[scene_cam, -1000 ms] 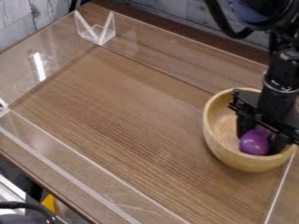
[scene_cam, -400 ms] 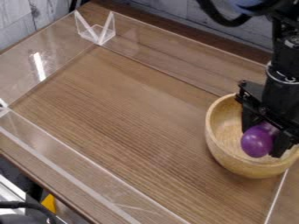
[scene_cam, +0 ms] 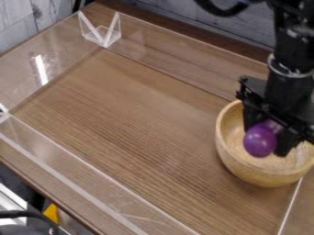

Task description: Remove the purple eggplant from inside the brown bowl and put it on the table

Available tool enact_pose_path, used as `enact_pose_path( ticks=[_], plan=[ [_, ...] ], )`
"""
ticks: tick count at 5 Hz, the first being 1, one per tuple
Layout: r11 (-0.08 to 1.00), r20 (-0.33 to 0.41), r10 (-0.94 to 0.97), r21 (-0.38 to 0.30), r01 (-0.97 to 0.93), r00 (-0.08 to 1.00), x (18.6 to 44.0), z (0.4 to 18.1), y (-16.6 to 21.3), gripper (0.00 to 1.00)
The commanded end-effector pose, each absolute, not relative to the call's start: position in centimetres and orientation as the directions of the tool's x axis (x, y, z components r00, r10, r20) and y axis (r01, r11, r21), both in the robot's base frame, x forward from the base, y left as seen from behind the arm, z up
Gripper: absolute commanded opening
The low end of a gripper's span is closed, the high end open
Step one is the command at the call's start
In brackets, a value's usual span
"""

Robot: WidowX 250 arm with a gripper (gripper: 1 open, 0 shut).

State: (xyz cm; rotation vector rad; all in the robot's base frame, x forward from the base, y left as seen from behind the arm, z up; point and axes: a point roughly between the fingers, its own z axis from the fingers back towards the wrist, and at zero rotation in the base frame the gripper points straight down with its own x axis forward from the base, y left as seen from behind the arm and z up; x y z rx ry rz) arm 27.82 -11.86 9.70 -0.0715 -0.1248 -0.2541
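Observation:
My gripper (scene_cam: 262, 139) points straight down over the brown bowl (scene_cam: 233, 151) at the right edge of the table (scene_cam: 135, 110). Its black fingers are shut on the purple eggplant (scene_cam: 259, 140), a small glossy purple piece that hangs between them. The eggplant is lifted off the bowl's floor and sits about level with the bowl's near-left rim. The arm's dark body rises from the gripper to the top right corner.
Clear acrylic walls (scene_cam: 73, 188) edge the table on the left, front and right. A small folded acrylic stand (scene_cam: 101, 29) sits at the back left. Wide bare wood stretches left of the bowl.
The gripper has risen and drifted left with the eggplant in it, lifting the eggplant from the bowl's bottom up to rim height.

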Motion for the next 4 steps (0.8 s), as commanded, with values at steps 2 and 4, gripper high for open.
enact_pose_path(
  ticks=[2,4],
  plan=[
    [0.985,0.211,-0.143,-0.062,0.159,0.967,26.7,13.3,-8.2,0.00],
    [0.996,0.212,-0.066,-0.050,0.078,0.975,25.4,12.1,-3.5,0.00]
  ],
)
